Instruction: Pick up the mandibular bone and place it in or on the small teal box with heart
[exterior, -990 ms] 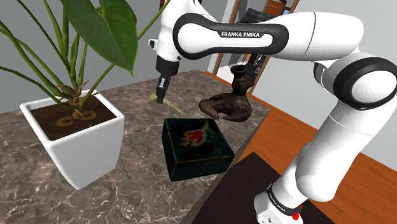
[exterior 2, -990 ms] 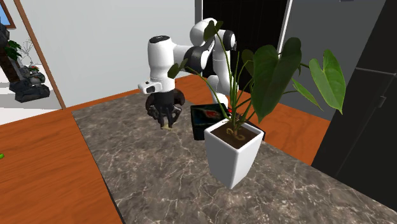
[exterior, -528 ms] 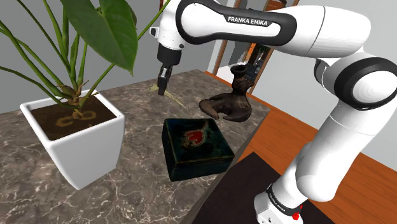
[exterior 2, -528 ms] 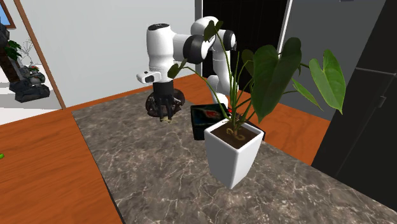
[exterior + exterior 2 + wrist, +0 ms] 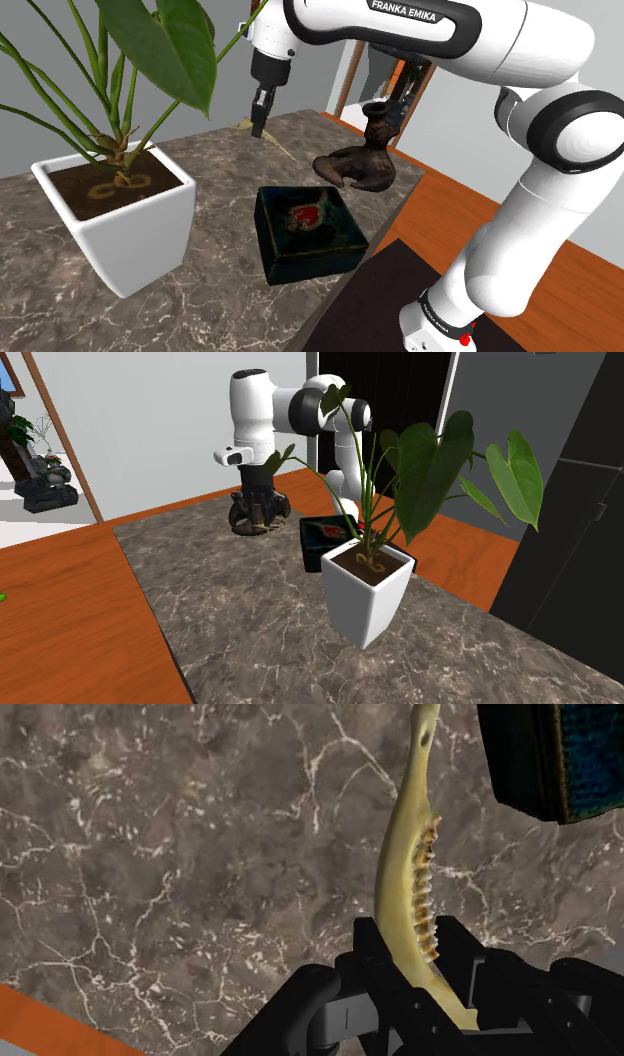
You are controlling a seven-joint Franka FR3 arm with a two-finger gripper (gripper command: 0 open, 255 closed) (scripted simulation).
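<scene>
Pincer [image 5: 415, 946] clasps jawbone [image 5: 403, 854] | aloft over counter [image 5: 215, 190] | box [image 5: 305, 232] near counter edge

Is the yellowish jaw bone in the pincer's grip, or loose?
In the grip. In the wrist view the black two-finger pincer is shut on the yellowish toothed jaw bone, with its fingers pressing both sides of the bone's near end.

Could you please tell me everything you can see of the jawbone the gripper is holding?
The jawbone is slim, curved and yellowish, with a row of small teeth along one edge and a small hole near its far tip. The black jaws clasp its near end from both sides; the rest juts out beyond them over the brown marbled counter, apparently clear of it. Its far tip lies near the dark box.
</scene>
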